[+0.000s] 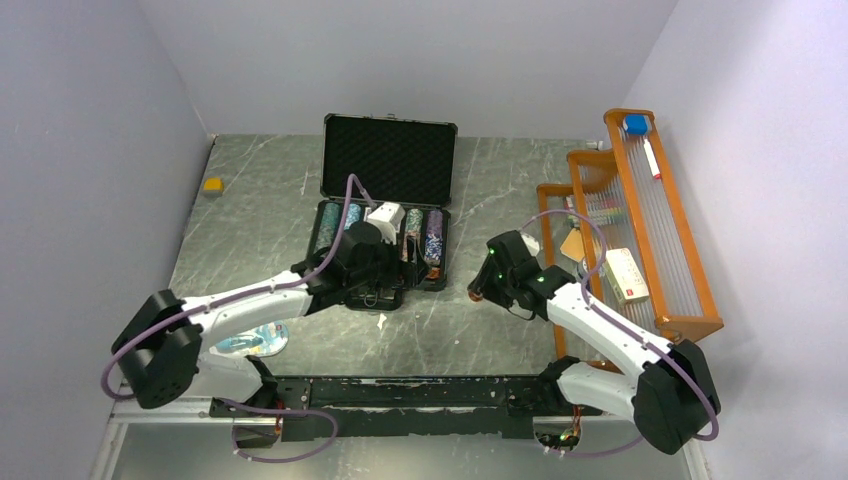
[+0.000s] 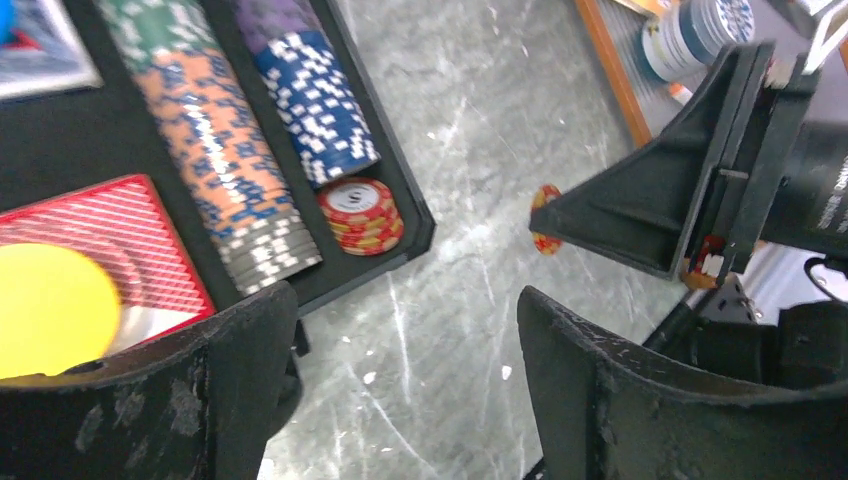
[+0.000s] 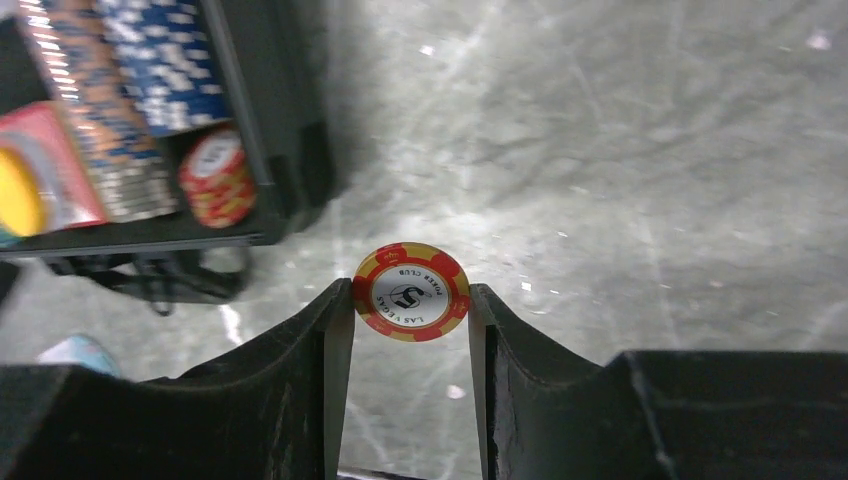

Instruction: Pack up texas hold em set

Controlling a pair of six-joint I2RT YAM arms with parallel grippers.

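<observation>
Far left, we've got a small yellow thing on the tabletop, too tiny to identify. Nearer the front edge a blue-white packet is half buried under the left arm, so we can't read much of it.

The briefcase lies open, with its foam lid standing up at the back. From the top view the arm blocks the middle of the tray, so we can't tell what's in that part. The left hand hovers by the case's front right corner, fingers wide apart with nothing between them.

Its wrist view shows the tray's right end. There's a red card deck, with a yellow disc overlapping it and cut off by a finger. Next comes a long row of green, orange and grey chips, then a slot of blue chips with a short red-and-yellow stack at its near end.

Right of the case, the right hand is clamped on a single red-and-yellow chip. It's pinched by its edges, face to the camera, over bare tabletop and apart from the case.

Far right is the orange rack, holding a few boxes and bits we can't make out.
</observation>
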